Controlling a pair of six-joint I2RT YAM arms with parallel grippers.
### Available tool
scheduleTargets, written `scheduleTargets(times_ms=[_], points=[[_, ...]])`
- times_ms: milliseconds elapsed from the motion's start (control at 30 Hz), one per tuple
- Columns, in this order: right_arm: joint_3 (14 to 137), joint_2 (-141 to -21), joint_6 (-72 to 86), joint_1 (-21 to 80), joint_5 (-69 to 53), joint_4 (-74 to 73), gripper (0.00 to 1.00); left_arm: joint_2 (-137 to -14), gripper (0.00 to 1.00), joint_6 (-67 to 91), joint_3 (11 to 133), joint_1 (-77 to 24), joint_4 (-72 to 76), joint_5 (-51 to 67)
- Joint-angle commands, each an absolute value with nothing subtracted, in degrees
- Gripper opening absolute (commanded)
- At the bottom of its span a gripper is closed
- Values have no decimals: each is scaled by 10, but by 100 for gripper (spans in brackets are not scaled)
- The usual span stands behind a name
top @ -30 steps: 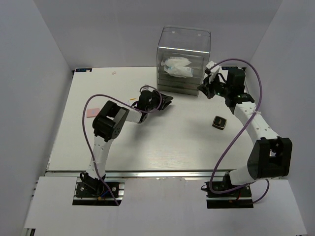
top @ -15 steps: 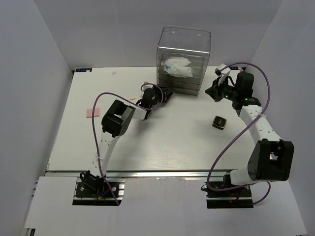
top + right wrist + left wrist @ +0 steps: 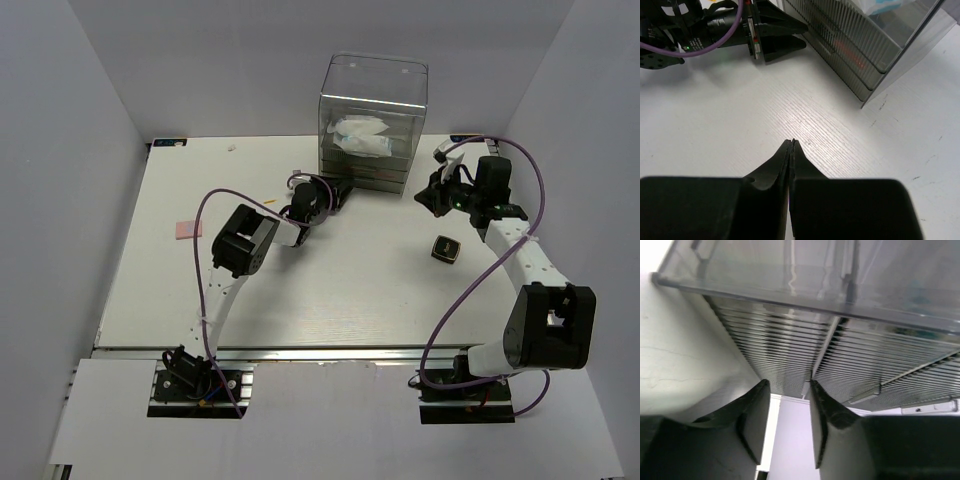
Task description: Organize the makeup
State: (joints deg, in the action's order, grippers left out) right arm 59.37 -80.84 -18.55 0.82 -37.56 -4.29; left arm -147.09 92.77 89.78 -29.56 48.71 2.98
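The clear acrylic drawer box (image 3: pixel 372 125) stands at the back of the table, with white-blue crinkly packets (image 3: pixel 362 137) inside its upper part. A black square compact (image 3: pixel 446 248) lies on the table at the right. A pink square (image 3: pixel 187 230) lies at the far left. My left gripper (image 3: pixel 335 193) is open and empty, its fingers (image 3: pixel 821 410) close against the box's ribbed drawer fronts (image 3: pixel 790 350). My right gripper (image 3: pixel 432 192) is shut and empty, well above the table (image 3: pixel 791 141) by the box's front right corner (image 3: pixel 865 95). A red glow shows through a drawer (image 3: pixel 847 52).
A small yellow scrap (image 3: pixel 268 203) lies beside the left arm's wrist. A small white speck (image 3: pixel 232 148) sits near the table's back edge. Grey walls enclose the table on three sides. The left gripper (image 3: pixel 775 37) shows in the right wrist view.
My left gripper has moved back, up to the box's lower drawers. My right gripper has drawn a little right, away from the box's side.
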Motion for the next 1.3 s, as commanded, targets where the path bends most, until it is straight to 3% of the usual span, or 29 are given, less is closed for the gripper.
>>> scheduleTargets(times_ms=[0, 400, 500, 600, 1000, 1100, 1133, 1267], points=[[588, -797, -191, 6, -385, -43, 0, -1477, 46, 936, 918, -298, 498, 14], [579, -800, -193, 6, -382, -47, 0, -1493, 25, 953, 932, -301, 517, -9], [579, -801, -194, 6, -381, -48, 0, -1495, 10, 955, 932, -303, 521, -10], [576, -801, -195, 6, -381, -49, 0, -1492, 1, 962, 913, -303, 540, -11], [557, -801, -205, 6, -371, -67, 0, -1408, 0, 948, 771, -304, 615, -1], [556, -809, -221, 7, -353, -94, 20, -1382, 0, 937, 718, -304, 630, 27], [560, -813, -230, 6, -345, -104, 38, -1361, 0, 934, 702, -306, 636, 32], [570, -841, -267, 6, -289, -164, 87, -1305, 0, 922, 618, -309, 643, 26]])
